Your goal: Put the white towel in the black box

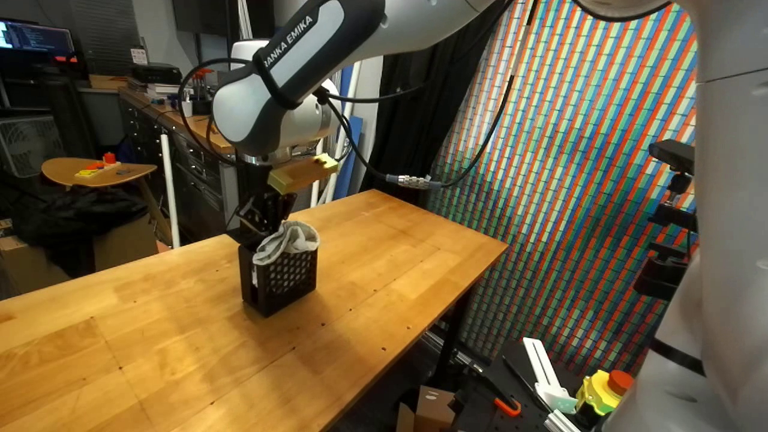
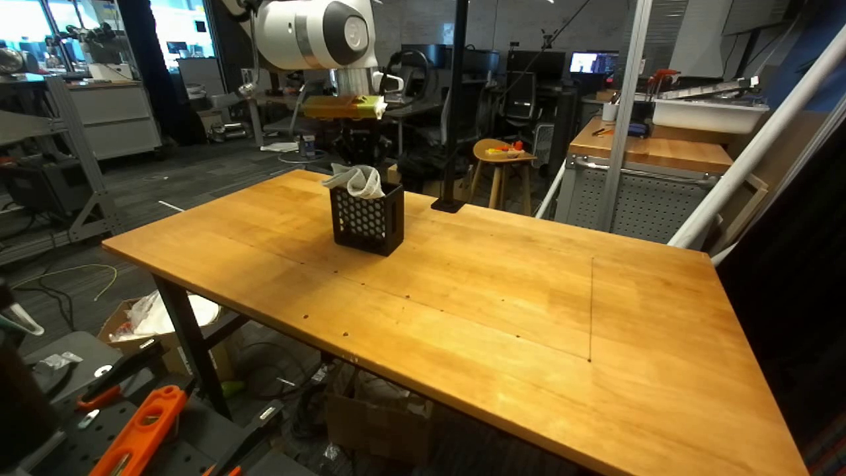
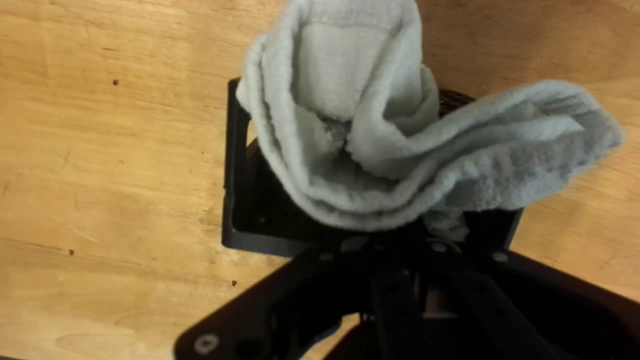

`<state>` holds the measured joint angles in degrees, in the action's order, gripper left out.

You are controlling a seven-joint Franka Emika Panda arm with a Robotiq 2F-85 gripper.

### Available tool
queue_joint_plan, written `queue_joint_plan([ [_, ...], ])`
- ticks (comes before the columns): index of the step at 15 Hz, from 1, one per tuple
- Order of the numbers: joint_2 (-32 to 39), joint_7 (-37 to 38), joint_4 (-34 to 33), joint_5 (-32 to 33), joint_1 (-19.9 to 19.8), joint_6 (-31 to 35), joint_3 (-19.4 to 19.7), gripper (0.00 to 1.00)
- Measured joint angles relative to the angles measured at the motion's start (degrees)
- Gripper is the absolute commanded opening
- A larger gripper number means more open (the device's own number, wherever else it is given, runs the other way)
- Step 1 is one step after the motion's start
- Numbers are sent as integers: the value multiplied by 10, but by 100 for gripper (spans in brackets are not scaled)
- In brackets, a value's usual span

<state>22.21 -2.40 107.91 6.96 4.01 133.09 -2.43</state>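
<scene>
The gripper (image 3: pixel 396 245) has its fingers closed (on cloth or not, I cannot tell), and the white towel (image 3: pixel 390 150) bunches just beside their tips, spilling over the rim of the black box (image 3: pixel 267 243) below them.

The Franka Emika Panda arm (image 1: pixel 414 27) extends from its pale shoulder column (image 1: pixel 726 198), well apart from the black lattice crate (image 1: pixel 294 279), and arches across so that its rounded wrist (image 1: pixel 303 123) stands above the crate. Under it the Robotiq gripper (image 3: pixel 397 245) points down at the crate's mouth; its two dark fingers (image 3: pixel 387 290) lie drawn together, though whether their tips pinch anything is hidden.
</scene>
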Motion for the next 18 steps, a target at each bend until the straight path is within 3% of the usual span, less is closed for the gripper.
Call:
queue_joint_plan([
  [10,-100,45,33,42,23,-32,0,12],
  [18,-128,75,87,42,26,-32,0,12],
])
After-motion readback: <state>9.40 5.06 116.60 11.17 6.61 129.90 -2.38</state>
